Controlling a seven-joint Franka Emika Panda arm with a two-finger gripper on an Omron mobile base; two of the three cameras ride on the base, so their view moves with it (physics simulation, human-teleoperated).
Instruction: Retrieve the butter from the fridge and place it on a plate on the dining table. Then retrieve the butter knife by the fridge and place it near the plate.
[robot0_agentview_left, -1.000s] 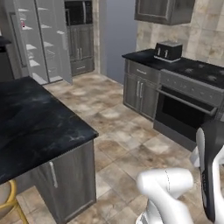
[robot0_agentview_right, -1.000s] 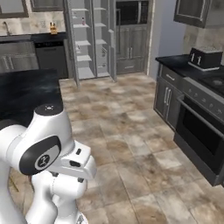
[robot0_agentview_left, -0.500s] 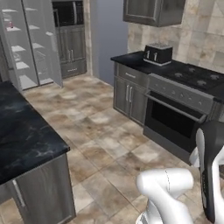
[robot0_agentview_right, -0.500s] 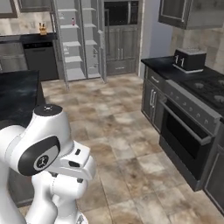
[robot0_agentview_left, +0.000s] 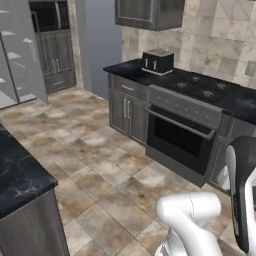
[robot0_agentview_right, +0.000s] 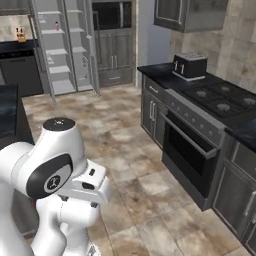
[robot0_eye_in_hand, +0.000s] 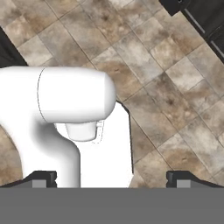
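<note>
With its fingers spread wide and empty, the robot faces the butter step: drive to the fridge at eleven o'clock.

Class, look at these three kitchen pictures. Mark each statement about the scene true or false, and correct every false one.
1. The tall grey fridge stands with a door open, showing pale shelves. True.
2. The black two-slot toaster sits on the floor. False: it stands on the black counter beside the stove.
3. The dark oven door hangs wide open. False: it is closed.
4. The pincer is open and holds nothing. True.
5. The floor is brown stone tile. True.
</note>
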